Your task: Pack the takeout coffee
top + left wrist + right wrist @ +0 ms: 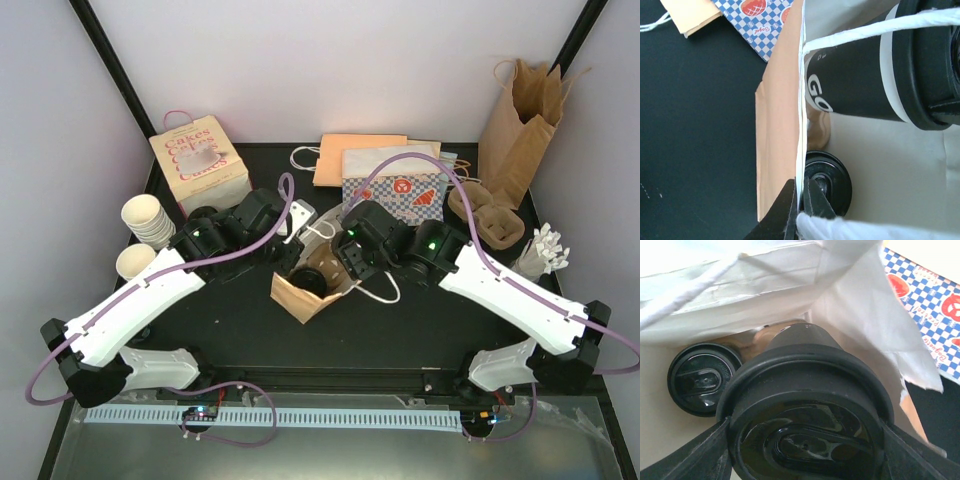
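Since the bag walls in most of the action, I cannot tell whether the cup touches its floor. Nearest me, my left gripper is pressed together on the bag's side wall at the mouth. My right gripper clamps the cup at its black lid, one finger on each side, with the cup inside the bag's mouth. Deeper in, a second lid sits beside it, and whatever is under that lid is hidden. Beyond the bag lies checked paper, cut off by the frame.
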Available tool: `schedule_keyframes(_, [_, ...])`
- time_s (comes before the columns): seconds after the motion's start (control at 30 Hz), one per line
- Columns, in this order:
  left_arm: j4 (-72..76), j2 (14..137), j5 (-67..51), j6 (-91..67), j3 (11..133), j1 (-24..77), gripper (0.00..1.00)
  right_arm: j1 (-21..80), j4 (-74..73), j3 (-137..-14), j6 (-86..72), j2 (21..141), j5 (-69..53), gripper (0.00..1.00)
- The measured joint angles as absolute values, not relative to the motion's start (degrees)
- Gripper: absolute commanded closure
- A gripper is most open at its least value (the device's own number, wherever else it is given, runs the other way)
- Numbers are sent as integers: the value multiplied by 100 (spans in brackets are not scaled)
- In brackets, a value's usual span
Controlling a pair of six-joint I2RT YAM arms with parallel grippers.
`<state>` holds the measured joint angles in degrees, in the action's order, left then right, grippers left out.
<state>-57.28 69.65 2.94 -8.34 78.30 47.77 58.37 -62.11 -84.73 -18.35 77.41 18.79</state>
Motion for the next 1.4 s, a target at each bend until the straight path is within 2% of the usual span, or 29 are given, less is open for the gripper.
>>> schedule_keyframes(0.33, [-5481, 6965, 443, 408, 7830, 4928, 98, 5902, -6152, -8108, -2069, 7494, 1632, 34])
schedule_keyframes(0.63, [-4869, 6770, 541, 1050, 7389, 5234, 98, 6477, -5806, -7376, -2460, 7004, 1798, 34])
schedule_keyframes(0.9, [-4532, 6521, 585, 1068, 6991, 5524, 98, 6851, -5212, -6539, -2611, 6604, 2198, 35])
schedule_keyframes(1.4, [-4442, 6399, 604, 622, 6884, 5601, 95, 7627, -4751, -5999, -2779, 6383, 3271, 35])
